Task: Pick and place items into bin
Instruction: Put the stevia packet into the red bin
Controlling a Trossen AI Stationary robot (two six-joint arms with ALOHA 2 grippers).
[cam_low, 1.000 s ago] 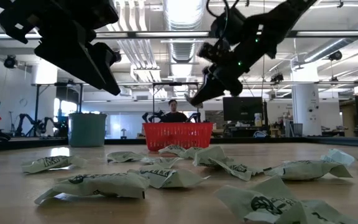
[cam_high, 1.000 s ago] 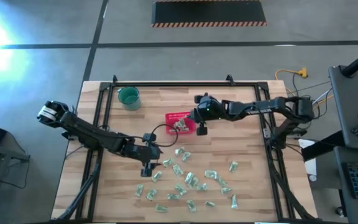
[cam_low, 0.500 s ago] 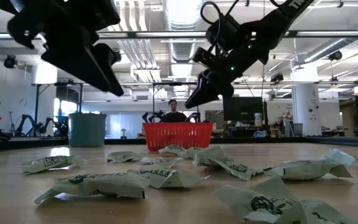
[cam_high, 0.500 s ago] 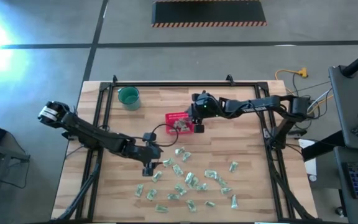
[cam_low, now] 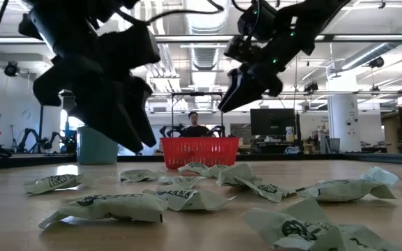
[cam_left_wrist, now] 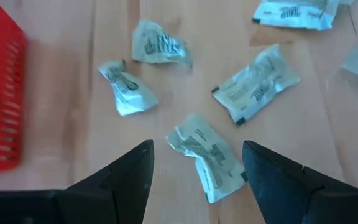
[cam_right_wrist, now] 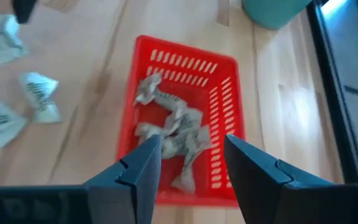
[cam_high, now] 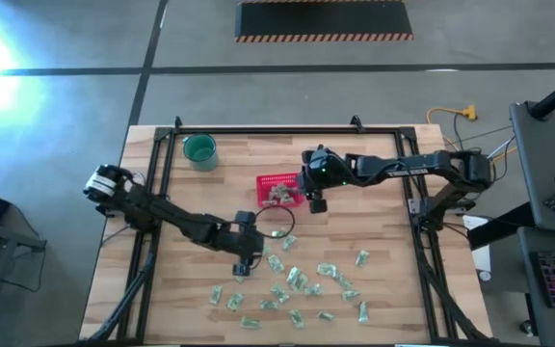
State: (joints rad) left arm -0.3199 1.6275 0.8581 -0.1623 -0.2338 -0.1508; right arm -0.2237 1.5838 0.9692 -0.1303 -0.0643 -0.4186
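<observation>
Several pale green-and-white packets [cam_high: 297, 284] lie scattered on the near half of the wooden table. The red basket [cam_high: 270, 181] stands at mid-table and holds several packets [cam_right_wrist: 173, 130]. My left gripper [cam_high: 249, 262] hangs open, low over the left fringe of the scatter. In its wrist view one packet [cam_left_wrist: 207, 155] lies on the wood between and ahead of its fingers [cam_left_wrist: 197, 168], untouched. My right gripper [cam_high: 314, 200] is open and empty above the basket's right end [cam_right_wrist: 191, 165].
A round teal cup [cam_high: 200, 149] stands at the far left of the table. A black frame [cam_high: 258, 130] runs along the table's left, far and right edges. In the low view a person [cam_low: 195, 125] sits in the room behind the basket [cam_low: 199, 152].
My left gripper has come down and gone toward the table's right, onto the edge of the packet scatter, staying open. My right gripper has opened above the basket and drawn slightly up.
</observation>
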